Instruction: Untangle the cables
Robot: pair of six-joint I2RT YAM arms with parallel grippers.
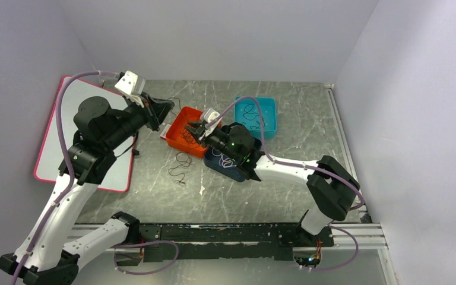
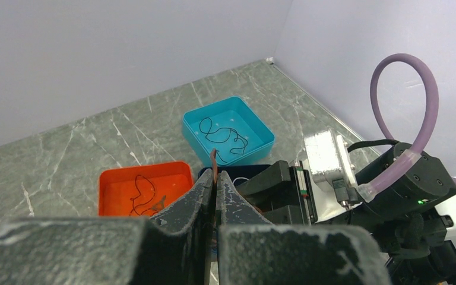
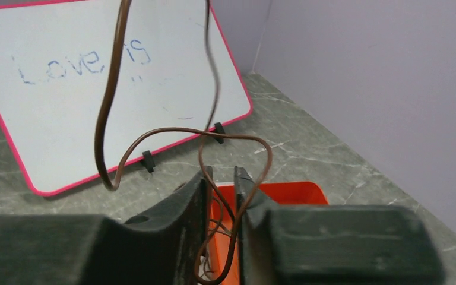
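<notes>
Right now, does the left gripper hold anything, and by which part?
Yes: a brown cable, pinched near one end; a short tip sticks out past the left gripper.

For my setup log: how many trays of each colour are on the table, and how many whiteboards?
Orange tray: 1
Teal tray: 1
Dark blue tray: 1
Whiteboard: 1
Total: 4

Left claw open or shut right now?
Shut: the left claw pinches a thin brown cable, fingertips closed against it.
</notes>
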